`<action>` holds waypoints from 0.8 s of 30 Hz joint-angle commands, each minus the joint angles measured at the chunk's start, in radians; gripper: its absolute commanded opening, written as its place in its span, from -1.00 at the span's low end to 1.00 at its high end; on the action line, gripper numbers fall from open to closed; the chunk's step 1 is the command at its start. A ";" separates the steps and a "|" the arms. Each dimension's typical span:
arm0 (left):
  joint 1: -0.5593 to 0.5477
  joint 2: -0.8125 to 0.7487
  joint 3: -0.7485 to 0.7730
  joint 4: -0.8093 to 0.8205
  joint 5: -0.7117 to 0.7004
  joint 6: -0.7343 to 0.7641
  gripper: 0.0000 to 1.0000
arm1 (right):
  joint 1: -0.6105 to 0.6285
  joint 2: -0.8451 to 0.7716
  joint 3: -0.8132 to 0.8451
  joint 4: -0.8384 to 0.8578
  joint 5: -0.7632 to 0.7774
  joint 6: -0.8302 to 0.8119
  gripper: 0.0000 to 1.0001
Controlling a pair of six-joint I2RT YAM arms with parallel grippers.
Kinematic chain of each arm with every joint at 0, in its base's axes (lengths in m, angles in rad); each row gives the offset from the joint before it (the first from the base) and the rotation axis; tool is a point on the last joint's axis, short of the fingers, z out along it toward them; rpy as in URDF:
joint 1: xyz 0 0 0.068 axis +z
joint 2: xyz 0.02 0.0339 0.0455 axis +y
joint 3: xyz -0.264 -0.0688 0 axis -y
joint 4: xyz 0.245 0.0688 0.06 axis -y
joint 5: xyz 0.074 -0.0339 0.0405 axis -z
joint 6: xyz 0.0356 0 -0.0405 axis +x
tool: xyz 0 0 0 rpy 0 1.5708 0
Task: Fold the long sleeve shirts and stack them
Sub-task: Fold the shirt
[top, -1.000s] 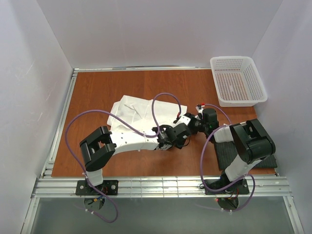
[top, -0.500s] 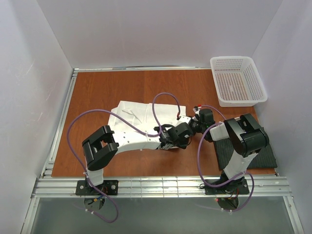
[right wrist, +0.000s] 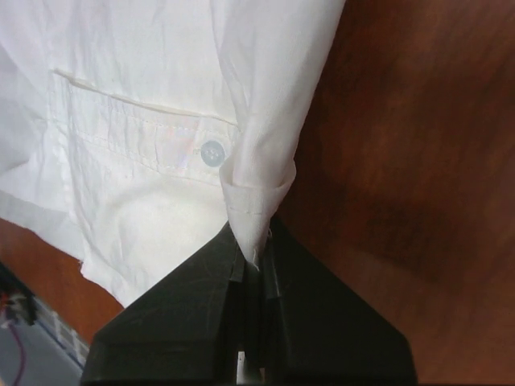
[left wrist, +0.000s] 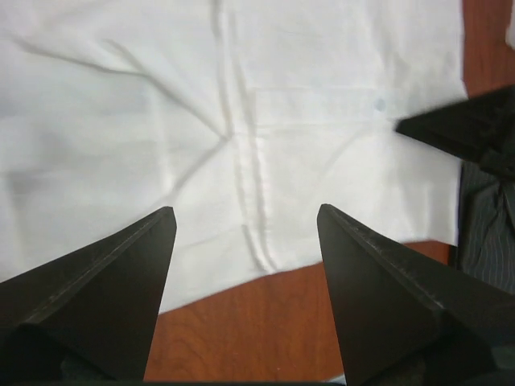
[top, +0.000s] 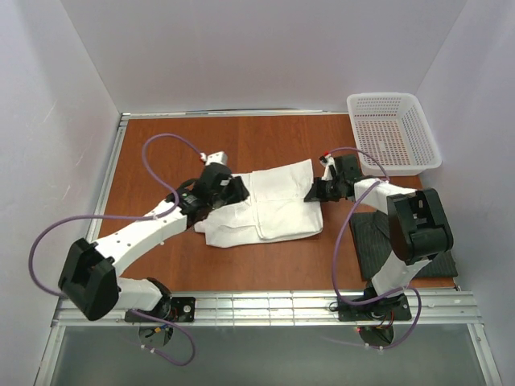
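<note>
The white long sleeve shirt (top: 273, 205) lies partly folded in the middle of the table, pocket and buttons showing (right wrist: 137, 153). My right gripper (top: 315, 193) sits at its right edge, shut on a rolled bit of the white hem (right wrist: 256, 245). At the shirt's left edge my left gripper (top: 233, 189) stands open over the cloth with nothing between its fingers (left wrist: 245, 211). The dark striped long sleeve shirt (top: 366, 241) lies folded at the front right, partly under the right arm, and its edge shows in the left wrist view (left wrist: 483, 233).
A white mesh basket (top: 394, 133) stands at the back right corner. Bare wooden table (top: 161, 153) surrounds the white shirt on the left and at the back. Purple cables loop above both arms.
My left gripper let go, opened and swung from the shirt's front right to its left side. My right gripper shut on the hem, and the white shirt shifted right.
</note>
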 commanded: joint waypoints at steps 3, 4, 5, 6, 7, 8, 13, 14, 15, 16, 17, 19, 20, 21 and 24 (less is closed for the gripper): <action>0.209 -0.106 -0.138 -0.046 0.055 0.033 0.35 | -0.011 -0.033 0.214 -0.447 0.174 -0.302 -0.97; 0.238 -0.109 -0.153 -0.036 0.087 0.034 0.33 | -0.011 -0.031 0.240 -0.466 0.197 -0.334 -0.97; 0.282 -0.100 -0.185 -0.033 0.107 0.031 0.30 | -0.011 -0.021 0.260 -0.485 0.206 -0.340 -0.97; 0.298 -0.091 -0.199 -0.019 0.125 0.028 0.27 | -0.011 -0.016 0.300 -0.518 0.222 -0.374 -0.97; 0.313 -0.080 -0.210 -0.011 0.154 0.024 0.23 | -0.010 -0.010 0.317 -0.532 0.232 -0.395 -0.97; 0.326 -0.056 -0.221 -0.004 0.193 0.016 0.13 | -0.010 0.002 0.332 -0.551 0.243 -0.405 -0.97; 0.349 0.001 -0.259 0.081 0.264 0.001 -0.25 | 0.008 0.001 0.372 -0.566 0.324 -0.403 -0.97; 0.350 0.011 -0.259 0.088 0.270 -0.004 -0.31 | 0.016 0.000 0.376 -0.568 0.338 -0.402 -0.97; 0.350 0.026 -0.259 0.101 0.271 -0.006 -0.42 | 0.031 0.000 0.379 -0.569 0.370 -0.400 -0.97; 0.350 0.037 -0.261 0.104 0.268 -0.007 -0.46 | 0.039 -0.003 0.385 -0.569 0.384 -0.400 -0.97; 0.352 0.046 -0.259 0.104 0.256 -0.010 -0.51 | 0.045 -0.004 0.388 -0.572 0.395 -0.402 -0.97; 0.352 0.069 -0.261 0.111 0.254 -0.015 -0.63 | 0.059 -0.008 0.395 -0.574 0.424 -0.403 -0.97; 0.350 0.075 -0.262 0.116 0.260 -0.015 -0.65 | 0.062 -0.010 0.400 -0.575 0.436 -0.403 -0.97; 0.350 0.083 -0.264 0.128 0.261 -0.015 -0.67 | 0.070 -0.011 0.402 -0.575 0.444 -0.405 -0.97; 0.352 0.107 -0.267 0.148 0.267 -0.019 -0.70 | 0.084 -0.020 0.414 -0.580 0.498 -0.403 -0.97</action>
